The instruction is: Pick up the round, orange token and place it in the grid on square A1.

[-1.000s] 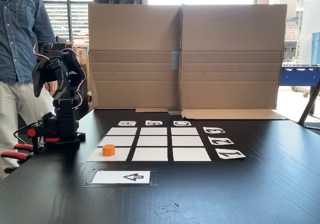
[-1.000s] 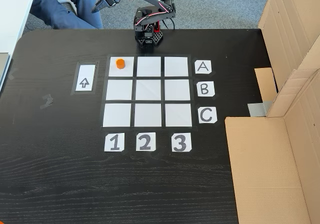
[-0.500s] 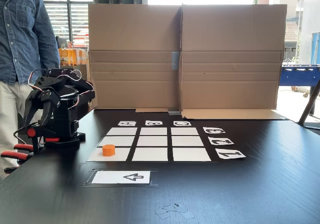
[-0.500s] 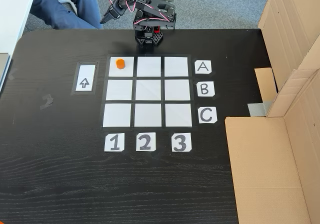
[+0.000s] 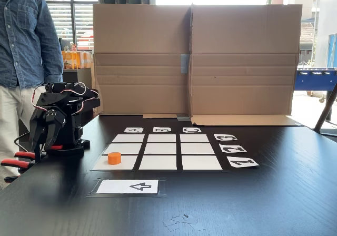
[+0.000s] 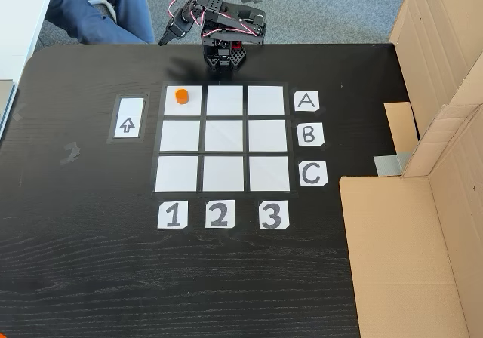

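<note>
Hand point(image 6: 163, 39) beyond tags A, 1

The arm point(image 5: 60, 121) sits folded low over its base, upper links doubled back. Its pincer point(image 5: 43, 141) hangs tip-down beside the base in one fixed view (in the other point(image 6: 164, 39) it points outward), holding nothing; the jaw gap is unclear.

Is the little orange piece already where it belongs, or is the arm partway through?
It looks done: the token sits inside square A1, the corner cell of the grid in line with tags A and 1. The claw holds nothing and hangs folded near the arm's base, off the grid. Nothing obvious remains.
</note>
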You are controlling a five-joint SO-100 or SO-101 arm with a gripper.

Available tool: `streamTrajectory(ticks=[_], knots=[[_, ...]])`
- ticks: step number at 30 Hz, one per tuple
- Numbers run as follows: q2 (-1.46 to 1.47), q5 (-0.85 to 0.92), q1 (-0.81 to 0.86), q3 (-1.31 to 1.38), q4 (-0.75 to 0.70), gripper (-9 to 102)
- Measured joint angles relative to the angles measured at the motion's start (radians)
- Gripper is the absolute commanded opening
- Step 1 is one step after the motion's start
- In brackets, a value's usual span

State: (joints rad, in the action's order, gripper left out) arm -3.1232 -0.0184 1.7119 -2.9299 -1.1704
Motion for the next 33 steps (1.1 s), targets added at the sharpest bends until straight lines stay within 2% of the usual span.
streamTrajectory(ticks=[8,33], knots=[[-0.072,0.006,0.000,-0.061,0.000,1],[-0.155,-0.002,-0.032,-0.123,0.009,0]])
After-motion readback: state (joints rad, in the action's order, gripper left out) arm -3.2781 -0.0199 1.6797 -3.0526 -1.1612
